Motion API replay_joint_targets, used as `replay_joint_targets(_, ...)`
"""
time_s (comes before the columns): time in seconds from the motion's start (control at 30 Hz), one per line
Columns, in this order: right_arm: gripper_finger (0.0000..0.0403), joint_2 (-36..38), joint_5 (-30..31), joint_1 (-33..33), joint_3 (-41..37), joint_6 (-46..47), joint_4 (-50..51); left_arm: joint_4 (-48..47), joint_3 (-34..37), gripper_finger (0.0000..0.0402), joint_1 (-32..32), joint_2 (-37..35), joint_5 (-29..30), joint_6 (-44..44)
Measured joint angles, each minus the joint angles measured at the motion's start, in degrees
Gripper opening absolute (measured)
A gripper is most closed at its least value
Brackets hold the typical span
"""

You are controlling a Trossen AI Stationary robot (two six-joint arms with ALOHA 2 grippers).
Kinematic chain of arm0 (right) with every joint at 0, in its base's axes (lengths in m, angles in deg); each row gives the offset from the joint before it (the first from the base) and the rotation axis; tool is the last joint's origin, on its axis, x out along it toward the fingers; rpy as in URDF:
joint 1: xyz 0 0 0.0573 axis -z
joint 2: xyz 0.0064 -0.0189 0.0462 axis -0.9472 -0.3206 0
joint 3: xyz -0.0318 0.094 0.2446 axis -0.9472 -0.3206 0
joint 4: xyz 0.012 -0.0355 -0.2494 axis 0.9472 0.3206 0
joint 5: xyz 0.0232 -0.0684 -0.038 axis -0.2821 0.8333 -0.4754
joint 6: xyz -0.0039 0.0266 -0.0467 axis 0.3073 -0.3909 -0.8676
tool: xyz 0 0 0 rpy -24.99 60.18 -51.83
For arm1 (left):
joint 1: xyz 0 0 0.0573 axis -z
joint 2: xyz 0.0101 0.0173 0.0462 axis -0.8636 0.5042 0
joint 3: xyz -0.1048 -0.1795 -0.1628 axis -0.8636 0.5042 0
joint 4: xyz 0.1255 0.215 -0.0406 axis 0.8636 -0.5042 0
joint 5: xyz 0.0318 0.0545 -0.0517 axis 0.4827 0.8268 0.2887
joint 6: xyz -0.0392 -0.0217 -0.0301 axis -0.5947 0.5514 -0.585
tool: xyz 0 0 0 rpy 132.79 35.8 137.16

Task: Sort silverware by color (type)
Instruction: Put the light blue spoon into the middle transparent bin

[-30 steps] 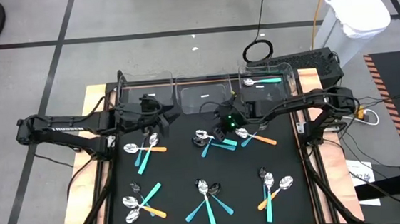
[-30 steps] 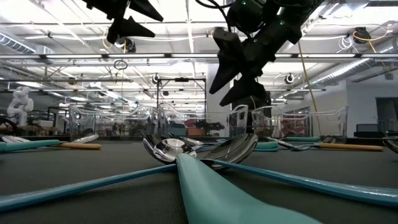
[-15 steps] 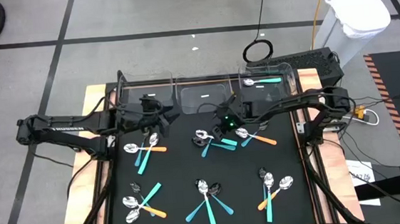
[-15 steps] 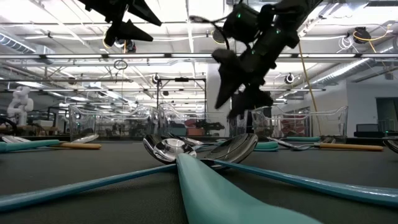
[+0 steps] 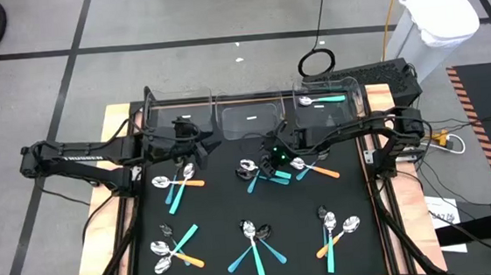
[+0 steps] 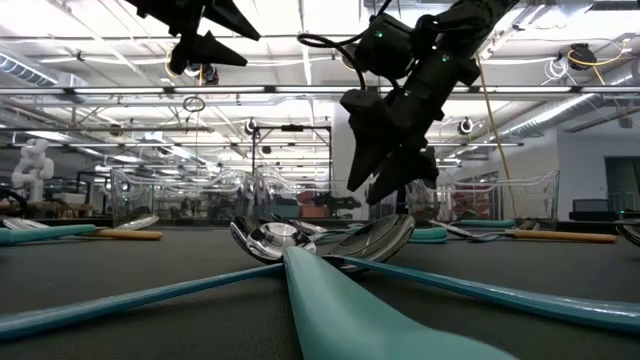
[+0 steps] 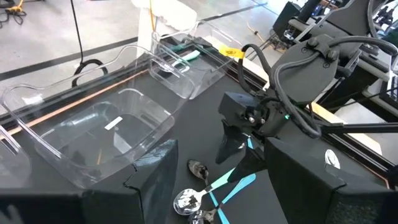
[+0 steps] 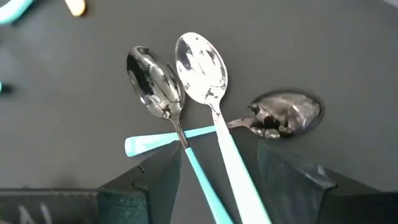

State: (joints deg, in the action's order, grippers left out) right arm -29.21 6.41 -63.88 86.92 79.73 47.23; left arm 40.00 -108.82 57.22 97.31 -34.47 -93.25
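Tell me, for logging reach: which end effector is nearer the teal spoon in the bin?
Right. The right end effector is just in front of the teal spoon; the left end effector is farther off, across the middle bin.

Right claw (image 5: 269, 159) parted, empty, low; left claw (image 5: 206, 142) wide, raised.

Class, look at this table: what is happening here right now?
Two dark robot arms are sorting small teal- and orange-handled spoons into clear plastic bins. The right gripper hangs with open jaws above a cluster of three teal-handled spoons, holding nothing. The left gripper waits open near the bins. One teal-handled spoon already lies in the right-hand bin.
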Motion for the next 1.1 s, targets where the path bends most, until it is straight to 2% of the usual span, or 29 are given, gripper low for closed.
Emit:
replay_joint_targets(0.2,0.0208,-0.11,3.11,0.07,0.00,-11.24,-0.86,-1.48,0.00,0.0240,0.00,-0.01,-0.06,-0.03)
replay_joint_targets(0.27,0.0208,-0.11,3.04,0.92,0.00,-8.87,-0.82,-2.18,0.00,0.0240,0.00,0.00,-0.07,-0.15)
replay_joint_targets(0.33,0.0208,-0.11,3.06,2.09,0.09,-1.93,1.42,-3.34,0.00,0.0240,0.00,-0.02,-0.10,-1.43)
replay_joint_targets(0.4,0.0208,0.26,2.89,3.22,1.01,5.60,9.03,-4.24,0.00,0.0240,0.00,0.00,-0.20,-3.21)
replay_joint_targets(0.5,0.0208,1.99,3.44,3.54,3.38,11.72,22.59,-5.80,0.00,0.0240,0.02,-0.01,-0.30,-5.74)
replay_joint_targets(0.7,0.0208,9.83,9.18,2.31,3.24,11.11,36.37,-9.41,0.02,0.0240,0.43,-0.02,-1.64,-6.11)
replay_joint_targets(0.87,0.0208,15.81,10.41,5.69,-2.70,11.59,42.31,-10.42,0.02,0.0240,1.15,0.00,-1.48,-6.08)
replay_joint_targets(1.1,0.0208,23.91,7.52,10.20,-14.52,13.61,36.92,-10.32,0.02,0.0240,1.20,0.00,0.52,-6.05)
